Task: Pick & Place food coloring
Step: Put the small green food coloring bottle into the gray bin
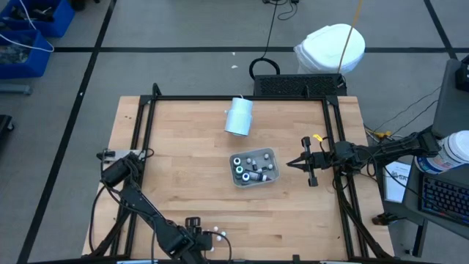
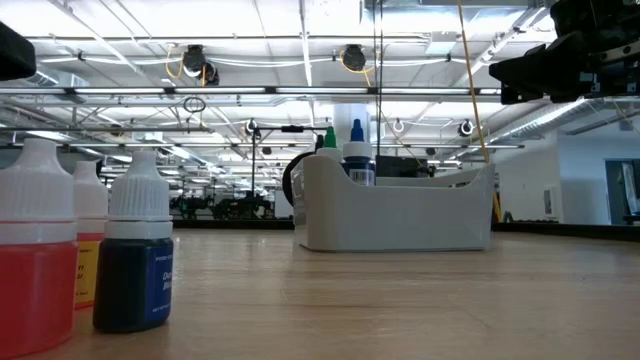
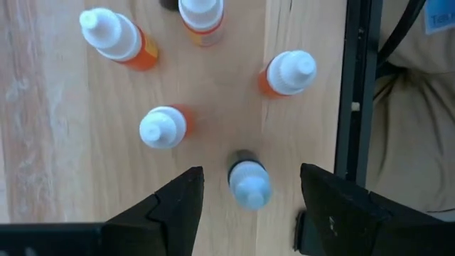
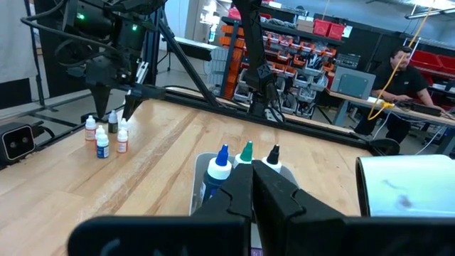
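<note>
Here we hover our partly open, empty left gripper [image 3: 249, 206] directly above the dark blue food coloring bottle [image 3: 249, 183] standing between its fingers, so we judge the pick is beginning and next demands a straight descent and closing.

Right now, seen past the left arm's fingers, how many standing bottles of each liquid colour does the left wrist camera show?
Orange or reddish bottles: 4
Dark bottles: 2
Total: 6
</note>
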`<action>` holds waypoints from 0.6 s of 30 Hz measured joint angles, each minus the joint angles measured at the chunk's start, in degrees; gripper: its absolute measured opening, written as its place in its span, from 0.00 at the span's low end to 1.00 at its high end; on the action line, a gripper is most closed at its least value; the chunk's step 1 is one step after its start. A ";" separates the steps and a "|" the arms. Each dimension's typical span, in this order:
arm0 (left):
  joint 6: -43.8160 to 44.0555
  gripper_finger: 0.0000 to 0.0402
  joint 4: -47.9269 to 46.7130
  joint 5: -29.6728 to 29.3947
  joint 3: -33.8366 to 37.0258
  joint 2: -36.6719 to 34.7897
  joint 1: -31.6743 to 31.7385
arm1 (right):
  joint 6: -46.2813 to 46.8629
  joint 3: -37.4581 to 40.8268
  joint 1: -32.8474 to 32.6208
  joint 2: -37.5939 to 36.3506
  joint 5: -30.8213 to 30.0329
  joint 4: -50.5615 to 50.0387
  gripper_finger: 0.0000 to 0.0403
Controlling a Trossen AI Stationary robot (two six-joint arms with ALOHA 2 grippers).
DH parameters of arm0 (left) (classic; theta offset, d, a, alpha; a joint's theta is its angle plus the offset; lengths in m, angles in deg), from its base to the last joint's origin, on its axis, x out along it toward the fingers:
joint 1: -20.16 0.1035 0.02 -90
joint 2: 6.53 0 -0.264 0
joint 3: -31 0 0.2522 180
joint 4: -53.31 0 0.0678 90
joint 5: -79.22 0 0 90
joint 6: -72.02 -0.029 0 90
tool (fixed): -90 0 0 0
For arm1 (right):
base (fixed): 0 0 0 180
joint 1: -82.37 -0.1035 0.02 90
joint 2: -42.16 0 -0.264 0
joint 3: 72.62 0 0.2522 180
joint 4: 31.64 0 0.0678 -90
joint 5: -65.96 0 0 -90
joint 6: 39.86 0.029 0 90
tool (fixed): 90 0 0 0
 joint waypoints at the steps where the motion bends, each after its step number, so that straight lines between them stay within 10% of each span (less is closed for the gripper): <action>1: 0.43 0.59 -0.06 0.00 0.00 0.00 0.00 | -0.04 0.00 0.00 0.00 -0.03 0.00 0.00; 8: 3.11 0.57 -0.62 0.41 0.00 0.00 0.75 | -0.06 0.00 0.00 0.00 -0.05 0.02 0.00; 18: 2.85 0.22 -1.84 2.54 -0.01 -0.01 0.69 | -0.24 0.00 0.00 0.00 -0.05 0.02 0.00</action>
